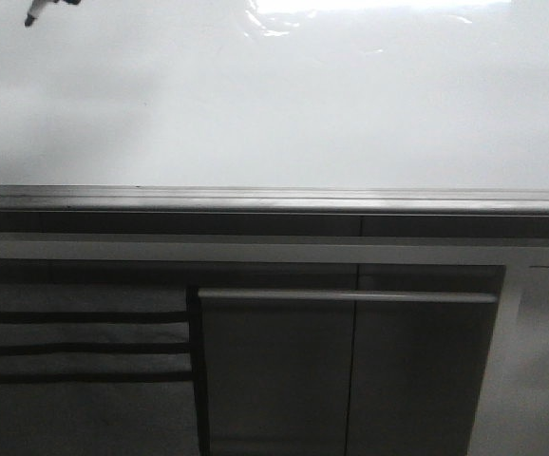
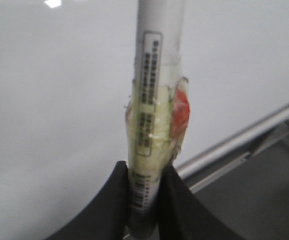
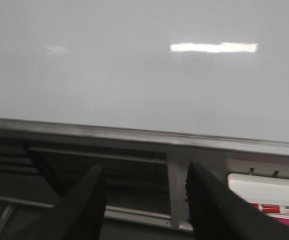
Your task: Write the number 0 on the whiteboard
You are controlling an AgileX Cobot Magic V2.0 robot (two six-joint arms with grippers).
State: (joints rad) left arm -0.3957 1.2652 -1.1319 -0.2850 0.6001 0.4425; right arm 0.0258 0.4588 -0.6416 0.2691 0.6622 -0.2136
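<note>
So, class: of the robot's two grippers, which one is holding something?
The left gripper: its fingers are shut on the taped white marker pen. The right gripper has fingers spread apart, nothing between them.

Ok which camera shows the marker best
The left wrist view: the marker fills the frame, clamped in the left gripper, label visible but too blurred to read. The front view catches only its tip at the top edge. The right wrist view shows none of it.
</note>
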